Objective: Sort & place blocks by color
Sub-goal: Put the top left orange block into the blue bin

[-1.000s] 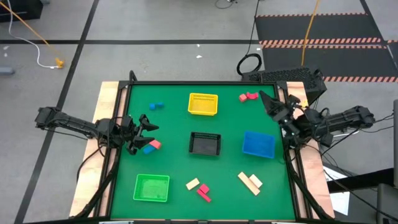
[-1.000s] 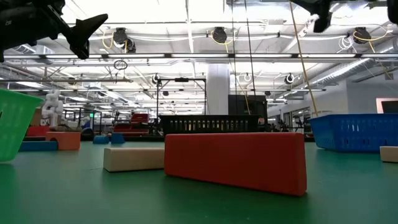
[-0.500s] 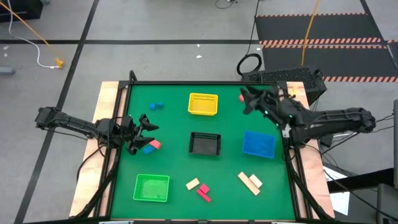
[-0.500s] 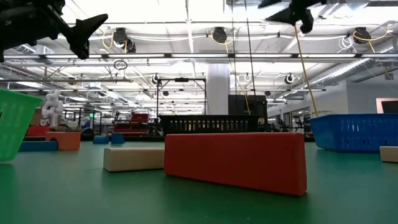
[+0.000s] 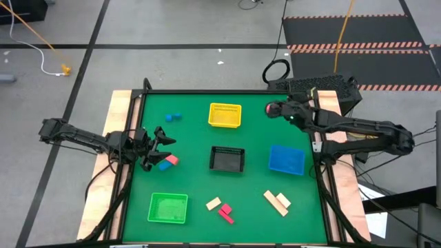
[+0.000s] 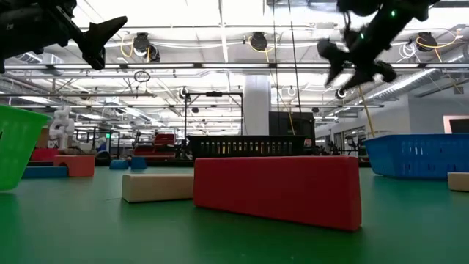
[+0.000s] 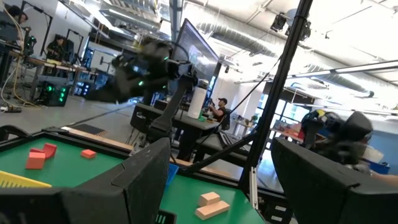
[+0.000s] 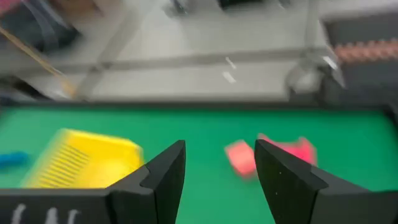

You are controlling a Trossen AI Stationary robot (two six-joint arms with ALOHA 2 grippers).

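My right gripper [image 5: 273, 110] hangs open above the table's far right corner, tipped downward. In its wrist view [image 8: 219, 169] two red blocks [image 8: 240, 157] [image 8: 293, 149] lie on the mat just beyond the fingertips, untouched. My left gripper [image 5: 164, 140] stands open and empty at the left edge, above a blue block and a pink block [image 5: 167, 162]. Two small blue blocks [image 5: 172, 117] lie at the far left. A tan block [image 5: 213, 204], a magenta piece [image 5: 225, 213] and tan bars [image 5: 278, 202] lie near the front edge.
Four mesh baskets stand on the green mat: yellow [image 5: 225, 115] at the far middle, black [image 5: 227, 158] in the centre, blue [image 5: 286, 159] at the right, green [image 5: 169, 208] at the near left. Wooden rails border the table's left and right sides.
My right gripper has swung from the table's right edge toward the far right corner, coming down, tipping from upward to downward and rolling. It now hangs over the red blocks, its fingers as far apart as before.
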